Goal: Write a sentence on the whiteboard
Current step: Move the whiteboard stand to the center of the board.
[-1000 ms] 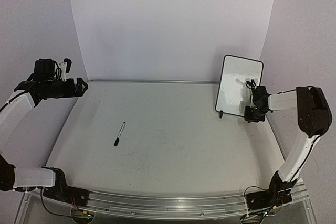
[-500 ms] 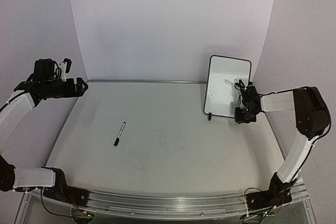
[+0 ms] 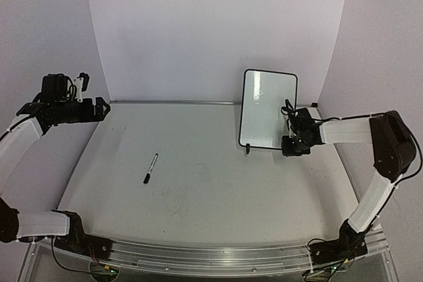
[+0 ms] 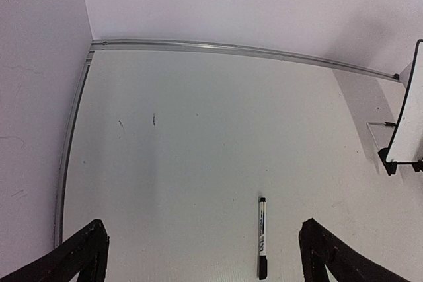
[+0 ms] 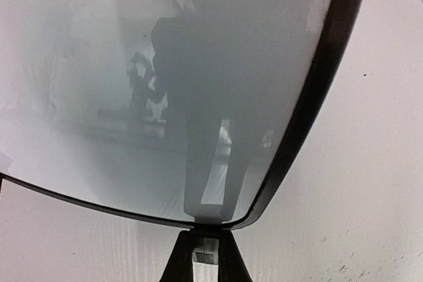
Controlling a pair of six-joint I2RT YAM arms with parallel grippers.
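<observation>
- We see the small white whiteboard [image 3: 268,107] with a thin black frame standing upright at the right rear of the pale grey table [image 3: 218,189]. Its glossy face is blank (no lettering that we can make out).
- The slim black-and-white marker pen [image 3: 151,168] lies flat, well apart from the board on its left. Its long axis runs roughly near-to-far, dark end toward the arm bases.
- We judge the left arm nearer the pen. The left gripper [image 3: 100,107] hangs over the table's left rear, fingers spread wide and holding nothing.
- The right gripper [image 3: 289,140] is pinched narrowly on the board's frame near its lower right corner.
</observation>
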